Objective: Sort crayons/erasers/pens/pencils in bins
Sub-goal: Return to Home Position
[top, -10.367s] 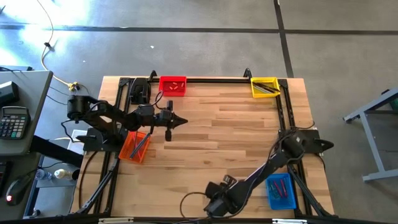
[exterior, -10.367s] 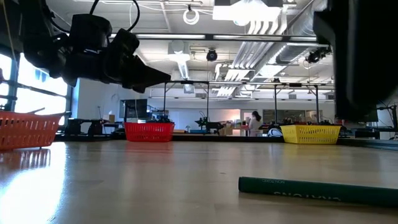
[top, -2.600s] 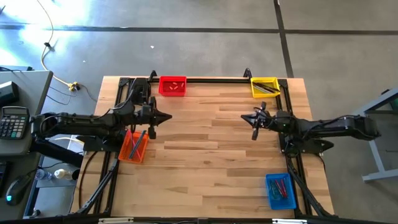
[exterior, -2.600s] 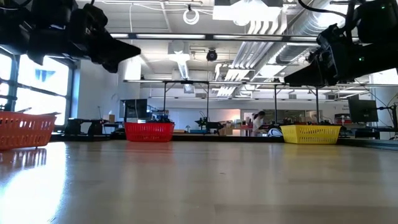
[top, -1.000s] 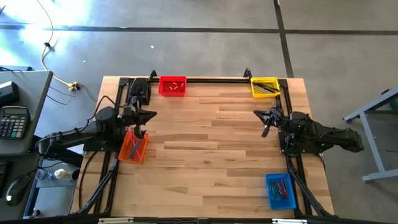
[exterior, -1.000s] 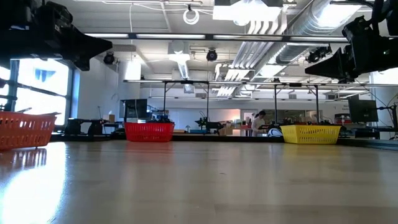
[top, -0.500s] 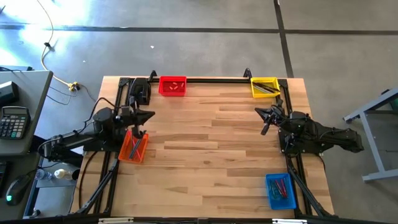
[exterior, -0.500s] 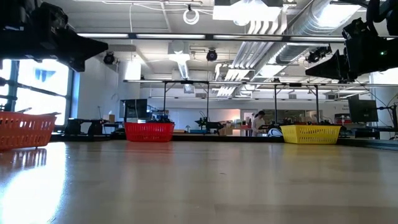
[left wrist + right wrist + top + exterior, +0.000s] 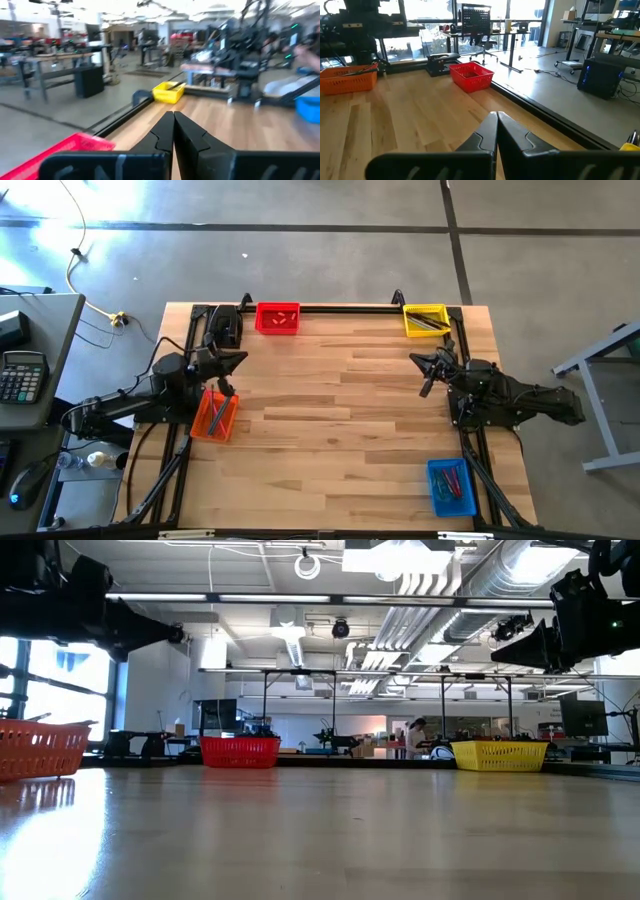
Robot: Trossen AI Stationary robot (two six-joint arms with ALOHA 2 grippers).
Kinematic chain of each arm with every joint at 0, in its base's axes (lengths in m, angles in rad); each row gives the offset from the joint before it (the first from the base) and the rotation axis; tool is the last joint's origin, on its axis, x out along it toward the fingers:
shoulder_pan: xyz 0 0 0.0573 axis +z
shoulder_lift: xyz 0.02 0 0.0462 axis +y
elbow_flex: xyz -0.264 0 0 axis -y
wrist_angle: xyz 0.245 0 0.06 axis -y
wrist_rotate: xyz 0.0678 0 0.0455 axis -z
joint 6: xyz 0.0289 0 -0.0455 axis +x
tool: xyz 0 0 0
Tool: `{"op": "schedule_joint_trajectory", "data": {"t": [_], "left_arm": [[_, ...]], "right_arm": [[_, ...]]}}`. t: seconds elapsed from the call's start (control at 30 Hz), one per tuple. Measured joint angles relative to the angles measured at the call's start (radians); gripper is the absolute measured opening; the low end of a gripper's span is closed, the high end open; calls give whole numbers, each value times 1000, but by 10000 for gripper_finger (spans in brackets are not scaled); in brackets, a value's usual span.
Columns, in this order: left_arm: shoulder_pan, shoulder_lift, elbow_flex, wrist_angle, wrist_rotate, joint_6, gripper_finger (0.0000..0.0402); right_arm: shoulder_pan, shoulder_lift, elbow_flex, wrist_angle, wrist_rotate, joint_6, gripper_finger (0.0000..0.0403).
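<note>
Plastic lattice forms the walls of the small rectangular bins where they are seen side-on. The red bin (image 9: 278, 318) and the yellow bin (image 9: 425, 319) are set at the far edge of the tabletop (image 9: 340, 430), a surface of pale wooden planks with a dull sheen. The orange bin (image 9: 215, 413) is placed at the left edge and the blue bin (image 9: 452, 487) at the near right corner. Thin dark pens (image 9: 430, 324) are seen lying slantwise in the yellow bin, slim pencils in the orange one and short red crayons (image 9: 455, 478) in the blue one. What is held in the red bin is too small to be made out. The left jaws are held above the far end of the orange bin, pressed fully together with nothing between them. The right jaws are held at the right edge, between the yellow and blue bins and nearer the yellow, likewise closed on nothing.
</note>
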Motion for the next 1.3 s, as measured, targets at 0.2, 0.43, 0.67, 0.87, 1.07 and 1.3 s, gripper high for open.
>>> {"op": "schedule_joint_trajectory", "data": {"t": [0.2, 0.43, 0.67, 0.87, 1.07, 1.3], "left_arm": [[0, 0, 0, -40, -42, -14, 0], [0, 0, 0, -41, -42, -22, 0], [0, 0, 0, -41, -44, -23, 0], [0, 0, 0, -41, -44, -23, 0], [0, 0, 0, -41, -44, -23, 0], [0, 0, 0, -41, -44, -23, 0]], "right_arm": [[0, 0, 0, 0, -1, 2, 0], [0, 0, 0, 0, -4, 2, 0], [0, 0, 0, 1, -5, 2, 0], [0, 0, 0, 1, -4, 2, 0], [0, 0, 0, 1, -4, 2, 0], [0, 0, 0, 1, -4, 2, 0]]}}
